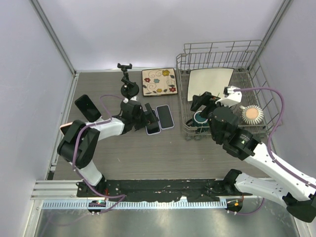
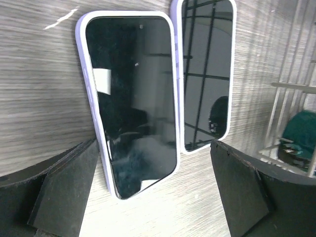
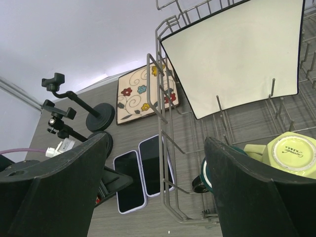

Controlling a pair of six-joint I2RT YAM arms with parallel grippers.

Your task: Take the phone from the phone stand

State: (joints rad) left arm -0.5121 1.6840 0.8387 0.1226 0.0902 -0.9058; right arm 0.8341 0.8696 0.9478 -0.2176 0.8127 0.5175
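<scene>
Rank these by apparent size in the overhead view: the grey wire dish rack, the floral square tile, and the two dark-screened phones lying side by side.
1. Grey wire dish rack
2. Floral square tile
3. Left phone and right phone: they look alike, so I won't rank them.

phone (image 1: 153, 125) left of second phone (image 1: 165, 116), on table (image 1: 128, 153) | stand (image 1: 130, 90) behind | rack (image 1: 219, 52) right

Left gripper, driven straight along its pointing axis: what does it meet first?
The left gripper would likely meet the lavender phone, lying flat on the table between its open jaws; depth unclear.
</scene>
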